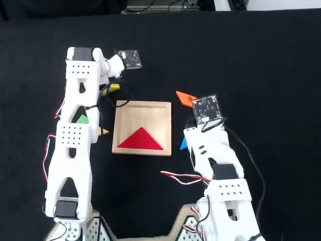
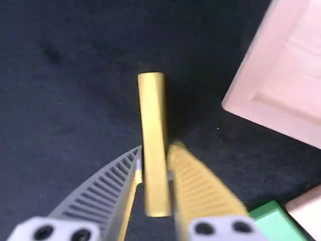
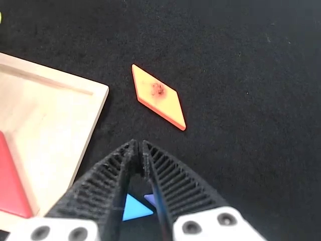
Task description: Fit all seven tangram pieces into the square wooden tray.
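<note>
The square wooden tray (image 1: 166, 128) lies between the two arms and holds a red triangle (image 1: 141, 139). My left gripper (image 2: 154, 165) is closing on a yellow piece (image 2: 152, 140), on edge on the black cloth just off the tray's far left corner (image 2: 261, 95); the same yellow piece (image 1: 112, 88) shows by that arm's wrist. My right gripper (image 3: 138, 149) is shut with nothing in it, right of the tray (image 3: 50, 125). An orange parallelogram (image 3: 159, 95) lies beyond its tips, the same orange parallelogram (image 1: 186, 98). A blue piece (image 3: 134, 207) sits under the right gripper.
A green piece (image 1: 82, 119) and a tan piece (image 1: 104, 131) lie left of the tray, partly under the left arm. A green corner (image 2: 273, 216) shows in the left wrist view. Cables (image 1: 183, 176) trail near the right arm's base. Black cloth covers the table.
</note>
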### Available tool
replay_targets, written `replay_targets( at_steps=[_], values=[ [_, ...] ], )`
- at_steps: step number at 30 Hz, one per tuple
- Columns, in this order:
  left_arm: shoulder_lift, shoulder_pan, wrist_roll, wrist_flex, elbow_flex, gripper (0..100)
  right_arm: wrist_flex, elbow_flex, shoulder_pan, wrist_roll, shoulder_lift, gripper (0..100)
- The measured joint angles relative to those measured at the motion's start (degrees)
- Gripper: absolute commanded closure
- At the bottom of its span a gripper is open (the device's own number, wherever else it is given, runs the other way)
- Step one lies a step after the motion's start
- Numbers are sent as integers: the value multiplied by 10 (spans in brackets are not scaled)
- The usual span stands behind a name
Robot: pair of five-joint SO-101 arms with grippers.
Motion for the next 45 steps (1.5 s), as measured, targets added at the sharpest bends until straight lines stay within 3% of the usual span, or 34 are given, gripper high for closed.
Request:
replay_targets(
  at_steps=[9, 16, 21, 27, 34, 39, 45],
  values=[
    [-2, -5, 47, 2, 18, 972, 0, 0, 0, 0, 0, 984],
    [-170, 9, 139, 2, 215, 971, -18, 13, 4, 0, 0, 986],
    [-416, 45, 269, 2, 420, 971, -25, 14, 13, 1, 0, 986],
    [-645, 81, 483, -31, 632, 971, -25, 14, 69, -27, 0, 986],
    [-677, 71, 717, -115, 777, 970, -25, 14, 114, -67, 0, 985],
    [-685, 102, 777, -184, 883, 970, -33, 14, 118, -67, 0, 984],
    [-685, 113, 834, -324, 979, 970, -45, 14, 118, -67, 0, 984]
  ],
)
